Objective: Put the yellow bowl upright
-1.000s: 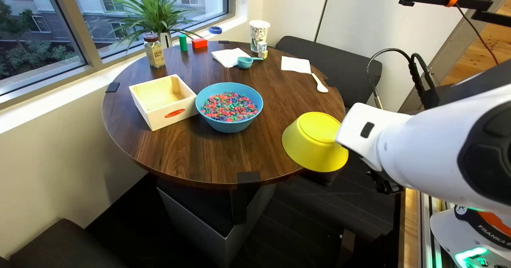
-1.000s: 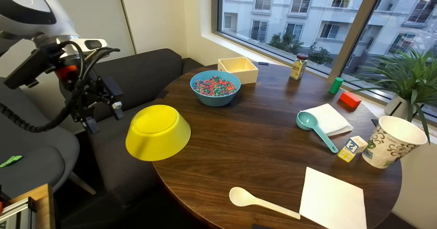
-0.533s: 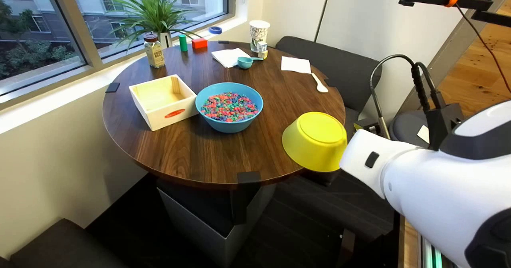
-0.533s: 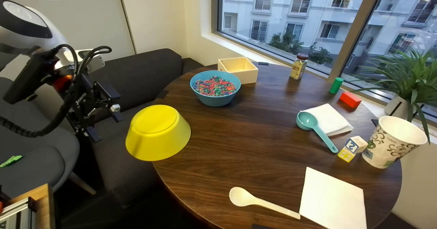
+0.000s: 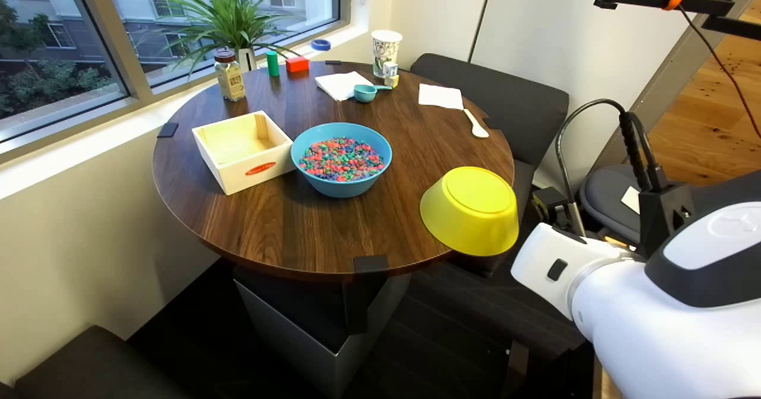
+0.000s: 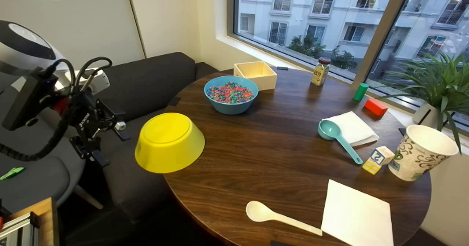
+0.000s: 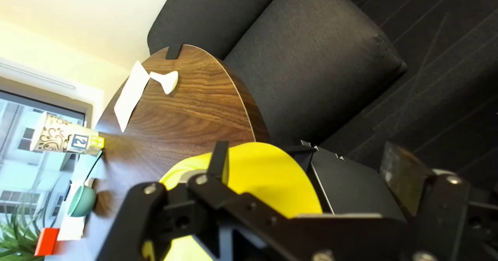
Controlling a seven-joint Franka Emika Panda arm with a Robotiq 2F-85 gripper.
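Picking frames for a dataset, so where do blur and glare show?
Wrist view: the gripper looks soft up close, the wall washed out, the table partly pale with glare; in both exterior views the yellow bowl looks crisp.

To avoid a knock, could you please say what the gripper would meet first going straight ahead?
Probably the yellow bowl, partly ahead of the open gripper in the wrist view, though depth is unclear.

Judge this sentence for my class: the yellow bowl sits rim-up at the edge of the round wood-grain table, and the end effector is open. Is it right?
Not quite: the yellow bowl sits upside down, base up, as both exterior views show. It is at the edge of the round wood-grain table, and the end effector is open.
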